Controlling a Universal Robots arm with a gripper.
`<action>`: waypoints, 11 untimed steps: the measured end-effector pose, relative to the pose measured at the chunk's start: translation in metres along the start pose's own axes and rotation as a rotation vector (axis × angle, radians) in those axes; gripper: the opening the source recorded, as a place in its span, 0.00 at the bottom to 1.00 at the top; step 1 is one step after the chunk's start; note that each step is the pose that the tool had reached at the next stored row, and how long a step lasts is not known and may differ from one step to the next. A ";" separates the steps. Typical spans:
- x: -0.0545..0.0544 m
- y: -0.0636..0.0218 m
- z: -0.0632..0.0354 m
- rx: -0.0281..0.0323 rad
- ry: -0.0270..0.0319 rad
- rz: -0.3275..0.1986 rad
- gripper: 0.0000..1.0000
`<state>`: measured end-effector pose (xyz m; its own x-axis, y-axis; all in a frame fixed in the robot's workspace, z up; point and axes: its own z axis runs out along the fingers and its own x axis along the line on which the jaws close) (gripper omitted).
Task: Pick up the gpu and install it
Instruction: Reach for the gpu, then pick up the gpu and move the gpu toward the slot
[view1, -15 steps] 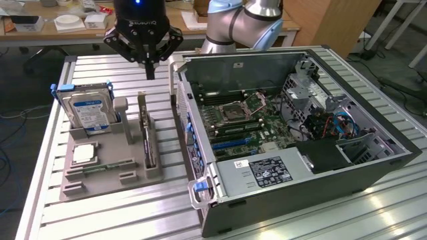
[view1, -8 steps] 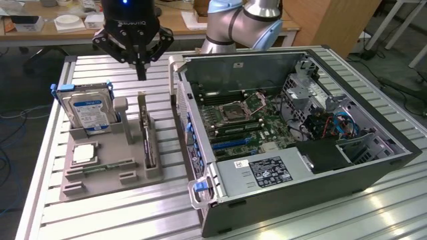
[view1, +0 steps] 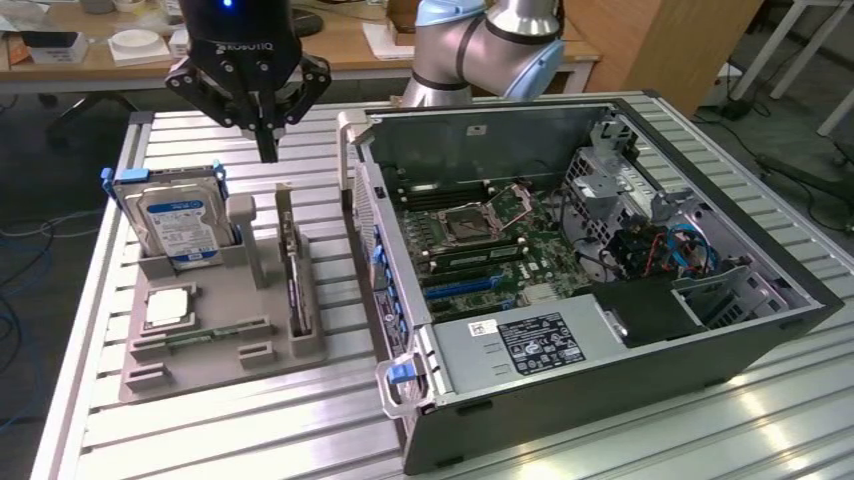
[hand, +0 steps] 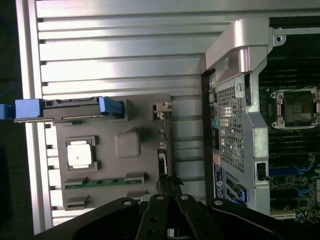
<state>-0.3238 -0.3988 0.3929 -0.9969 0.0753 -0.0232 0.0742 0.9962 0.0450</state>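
We see the gripper (view1: 267, 150) (hand: 168, 194) hanging above the slatted aluminium table (view1: 200, 130), its two fingers clenched tip to tip with nothing between them. It is well above the grey holder tray (view1: 254, 290) (hand: 145, 125), over the side nearest the computer.

The gpu (view1: 296, 285) (hand: 162, 159) stands on its long edge in a slot of that tray (the slot nearest the computer), its silver bracket at the end farthest from the exterior camera. Nothing touches it; of all the parts it is the nearest to the fingers.

In the same tray, toward the exterior view's left, a silver hard drive (view1: 180, 225) (hand: 67, 109) with a blue label stands upright in a blue caddy. A CPU (view1: 167, 308) (hand: 80, 154) lies flat in its recess, and a green RAM stick (view1: 200, 335) (hand: 102, 182) lies just beside it.

On the exterior view's right the computer case (view1: 601, 400) (hand: 240, 100) lies open, showing the motherboard (view1: 494, 250) and the power supply (view1: 527, 345).
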 end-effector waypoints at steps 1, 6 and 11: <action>0.000 0.0000 0.0000 0.0000 0.0000 0.000 0.10; 0.000 0.0000 0.0000 0.0000 0.0000 0.000 0.10; 0.000 0.0000 0.0000 0.0000 0.0000 0.000 0.10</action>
<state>-0.3239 -0.3988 0.3929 -0.9969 0.0753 -0.0233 0.0742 0.9962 0.0451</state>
